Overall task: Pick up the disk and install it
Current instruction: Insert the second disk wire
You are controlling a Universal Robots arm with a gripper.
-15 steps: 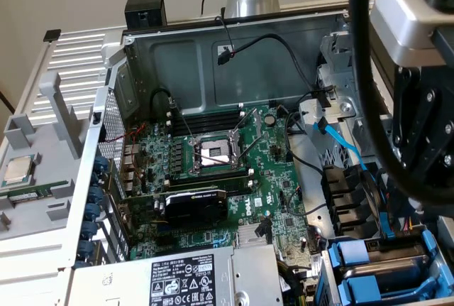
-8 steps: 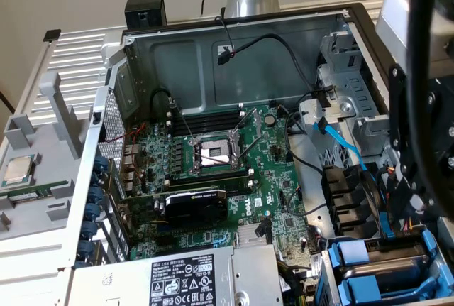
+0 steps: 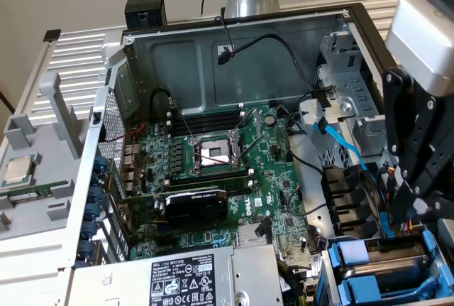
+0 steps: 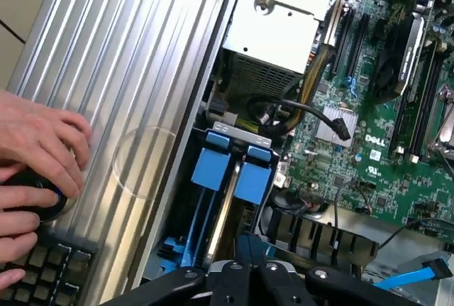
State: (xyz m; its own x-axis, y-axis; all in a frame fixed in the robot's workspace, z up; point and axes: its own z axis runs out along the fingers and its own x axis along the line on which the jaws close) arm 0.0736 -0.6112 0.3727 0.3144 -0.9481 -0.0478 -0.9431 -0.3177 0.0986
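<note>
In the drive bay at the case's corner, two blue carrier frames stand side by side, seen edge-on. The disk shows as a thin silver strip between their blue tabs. In the exterior view the blue carriers sit at the bottom right. My gripper hangs directly over the bay's near end, its black fingers pressed together with no gap. In the exterior view my gripper reaches down just above the carriers. Whether its tips touch the disk is hidden.
The open case holds the motherboard, a graphics card and a grey power supply box with a warning label. A blue cable runs beside the bay. A processor chip lies outside. A person's hand rests near a keyboard.
</note>
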